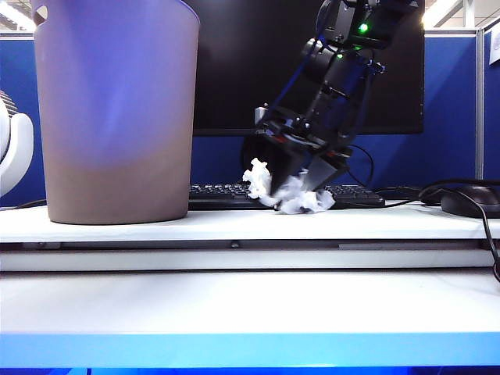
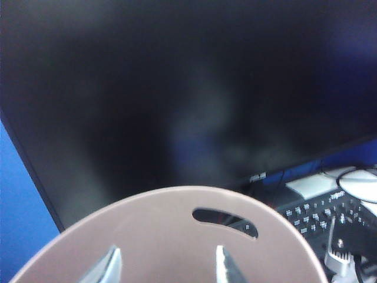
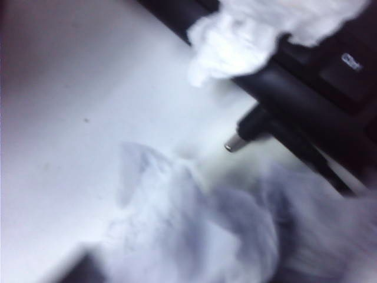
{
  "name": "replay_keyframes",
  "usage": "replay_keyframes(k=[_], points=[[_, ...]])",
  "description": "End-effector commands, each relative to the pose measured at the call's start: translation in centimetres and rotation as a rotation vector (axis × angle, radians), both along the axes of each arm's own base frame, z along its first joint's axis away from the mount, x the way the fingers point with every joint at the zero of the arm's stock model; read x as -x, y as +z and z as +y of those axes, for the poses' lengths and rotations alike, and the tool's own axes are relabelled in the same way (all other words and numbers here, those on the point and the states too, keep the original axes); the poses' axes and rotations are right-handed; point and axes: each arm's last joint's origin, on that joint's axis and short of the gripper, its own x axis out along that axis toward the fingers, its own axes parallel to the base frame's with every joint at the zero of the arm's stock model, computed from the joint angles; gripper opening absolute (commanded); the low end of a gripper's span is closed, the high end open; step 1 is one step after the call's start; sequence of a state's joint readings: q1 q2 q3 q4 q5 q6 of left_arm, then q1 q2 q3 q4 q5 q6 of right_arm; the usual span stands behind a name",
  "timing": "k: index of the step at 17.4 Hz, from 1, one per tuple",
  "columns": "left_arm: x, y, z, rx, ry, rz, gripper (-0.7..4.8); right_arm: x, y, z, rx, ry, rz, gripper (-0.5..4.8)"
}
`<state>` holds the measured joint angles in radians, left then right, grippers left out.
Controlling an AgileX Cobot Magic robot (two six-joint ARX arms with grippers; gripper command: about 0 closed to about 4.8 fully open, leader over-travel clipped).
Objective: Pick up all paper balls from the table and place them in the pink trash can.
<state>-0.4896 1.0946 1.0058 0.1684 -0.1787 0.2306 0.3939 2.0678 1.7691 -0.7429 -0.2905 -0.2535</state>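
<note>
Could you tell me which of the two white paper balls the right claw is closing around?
The lower paper ball on the table, between the right claw; the other ball sits beside it, left.

Two paper balls (image 1: 293,195), one pink trash can (image 1: 117,109).

White table (image 1: 234,226), pink trash can (image 1: 117,109) left, keyboard (image 1: 226,195), white paper balls (image 1: 301,199), mouse (image 1: 473,203) right
</note>
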Motion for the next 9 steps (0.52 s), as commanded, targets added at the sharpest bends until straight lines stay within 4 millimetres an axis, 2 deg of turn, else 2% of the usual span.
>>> replay_keyframes(k=[1, 4, 7, 8, 9], points=[[0.6, 0.4, 0.1, 0.034, -0.089, 0.004, 2.19, 0.2, 0.6, 0.0, -0.008, 0.013, -0.014, -0.01], [1.3, 0.1, -0.5, 0.075, -0.374, 0.090, 2.18, 1.2, 5.1, -0.4, -0.068, 0.013, -0.162, -0.01], [1.6, -0.9, -1.0, 0.095, -0.566, 0.219, 2.15, 3.9, 12.8, -1.3, -0.245, 0.056, -0.424, -0.01], [1.7, -1.6, -1.0, 0.086, -0.583, 0.305, 2.15, 5.5, 16.7, -1.6, -0.441, 0.107, -0.519, -0.01], [1.7, -1.9, -1.0, 0.079, -0.578, 0.336, 2.15, 6.2, 18.2, -1.7, -0.537, 0.147, -0.554, -0.01]])
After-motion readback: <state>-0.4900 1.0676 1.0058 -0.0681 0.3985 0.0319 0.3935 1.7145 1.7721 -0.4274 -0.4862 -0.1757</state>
